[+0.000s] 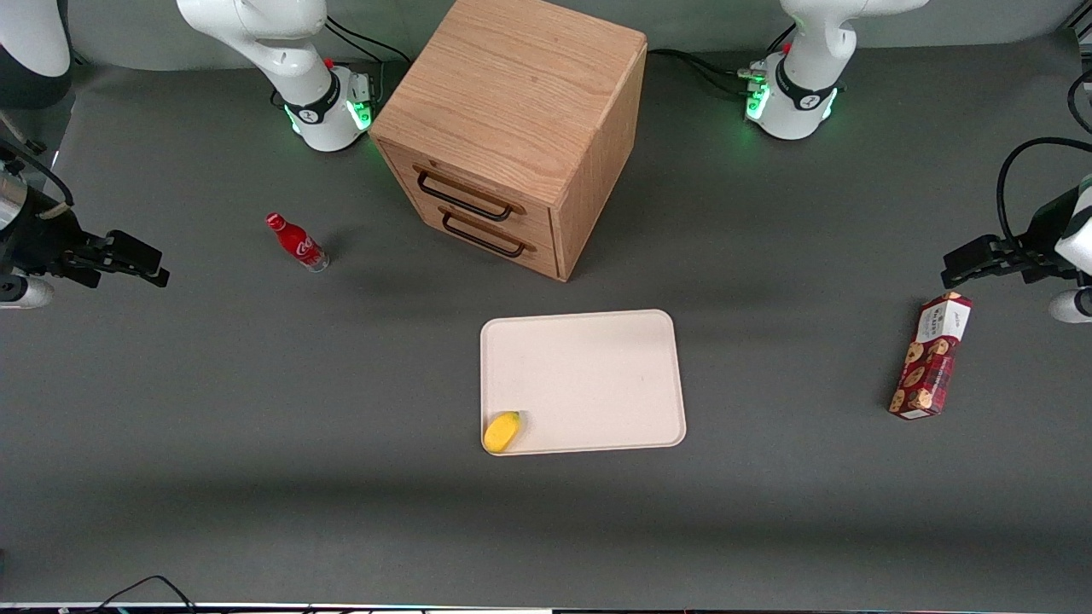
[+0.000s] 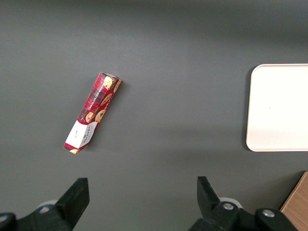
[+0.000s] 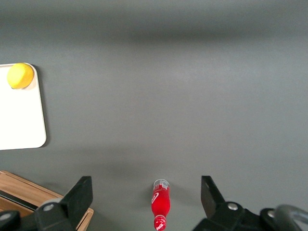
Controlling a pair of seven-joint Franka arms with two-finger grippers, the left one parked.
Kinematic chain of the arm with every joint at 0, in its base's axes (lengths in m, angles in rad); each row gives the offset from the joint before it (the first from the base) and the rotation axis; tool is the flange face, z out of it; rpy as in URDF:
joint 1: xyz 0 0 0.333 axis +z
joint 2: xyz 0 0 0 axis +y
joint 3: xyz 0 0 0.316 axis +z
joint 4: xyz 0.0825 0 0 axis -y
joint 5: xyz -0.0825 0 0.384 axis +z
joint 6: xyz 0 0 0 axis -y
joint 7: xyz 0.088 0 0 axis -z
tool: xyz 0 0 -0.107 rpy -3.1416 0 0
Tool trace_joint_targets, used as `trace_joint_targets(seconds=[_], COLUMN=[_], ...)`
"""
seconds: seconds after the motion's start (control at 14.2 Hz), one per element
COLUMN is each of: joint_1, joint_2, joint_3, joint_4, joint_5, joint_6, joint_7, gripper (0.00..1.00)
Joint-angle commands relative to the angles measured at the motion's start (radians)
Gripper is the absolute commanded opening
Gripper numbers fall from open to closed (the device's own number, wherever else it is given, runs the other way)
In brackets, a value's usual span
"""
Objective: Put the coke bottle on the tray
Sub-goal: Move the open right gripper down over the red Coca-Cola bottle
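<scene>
The coke bottle (image 1: 297, 242), small and red with a red cap and a silvery base, stands on the grey table beside the wooden cabinet, farther from the front camera than the tray. It also shows in the right wrist view (image 3: 160, 204), between the lines of the two fingers but well below them. The cream-white tray (image 1: 597, 375) lies flat in front of the cabinet's drawers and shows in the right wrist view (image 3: 19, 120). My right gripper (image 1: 160, 266) hovers above the table at the working arm's end, apart from the bottle, open and empty (image 3: 146, 195).
A wooden two-drawer cabinet (image 1: 512, 128) stands at the table's middle, and its edge shows in the right wrist view (image 3: 29, 192). A yellow fruit-like object (image 1: 502, 431) sits in the tray's corner nearest the front camera. A red-brown cookie box (image 1: 932, 356) lies toward the parked arm's end.
</scene>
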Motion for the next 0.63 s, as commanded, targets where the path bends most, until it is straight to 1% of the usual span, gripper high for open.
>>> trace_joint_targets(seconds=[0.0,0.14,0.28,0.56], joint_1=[0.013,0.011,0.011,0.011], joint_2=[0.006,0.012,-0.002,-0.121], joint_3=[-0.017,-0.017,-0.017,0.000], joint_4=[0.015,0.006,-0.046,-0.283], joint_5=[0.026,0.026,0.024,0.024], joint_6=[-0.024,-0.024,-0.027,-0.024], joint_7=[-0.010,0.034,0.051,0.050], gripper=[1.00,1.00,1.00,1.00])
